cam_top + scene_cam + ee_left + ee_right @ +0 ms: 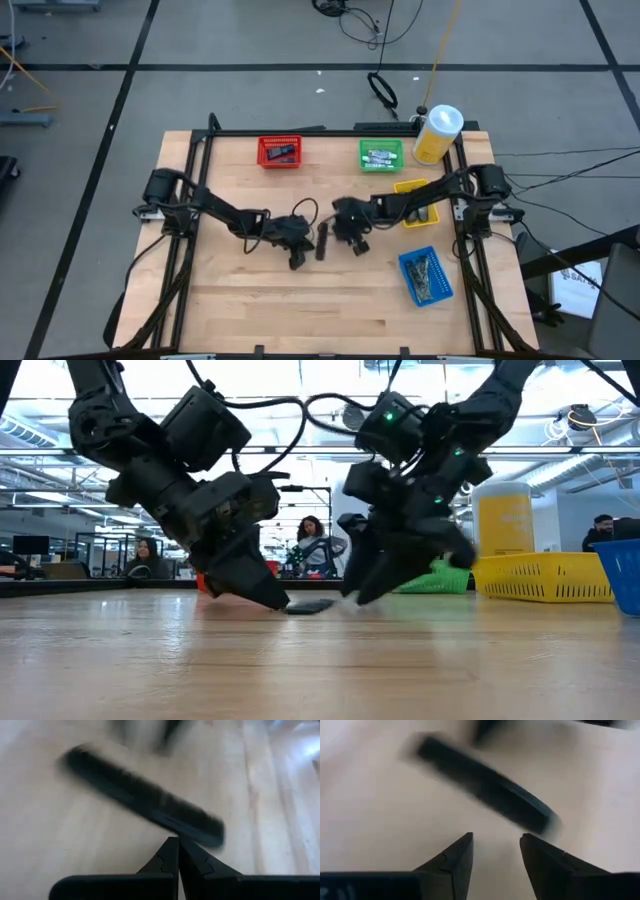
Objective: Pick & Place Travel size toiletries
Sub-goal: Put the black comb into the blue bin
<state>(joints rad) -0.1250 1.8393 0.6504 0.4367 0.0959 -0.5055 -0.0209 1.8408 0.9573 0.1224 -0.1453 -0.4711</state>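
Dark flat toiletry (pixel 322 243) flat on table (pixel 250 300), between grippers. Left gripper (pixel 297 262) pressed together, empty; right gripper (pixel 358 248) spread, empty. Straddle toiletry's narrow width, pinch low.

1. You have bare wood along the whole near edge of the table (pixel 250 320); nothing stands there.
2. Mid-table is crowded: the left gripper (pixel 297 261) and the right gripper (pixel 358 246) hang low, with a flat dark toiletry (pixel 322 243) lying on the wood between them.
3. Along the far edge, the red bin (pixel 279 152), the green bin (pixel 381 155) and the yellow bottle (pixel 437 134) block passage.
4. Toward the right edge, the yellow bin (pixel 412 190) sits under the right arm, and the blue bin (pixel 426 275) occupies the near right corner.
5. The near left corner stays open.
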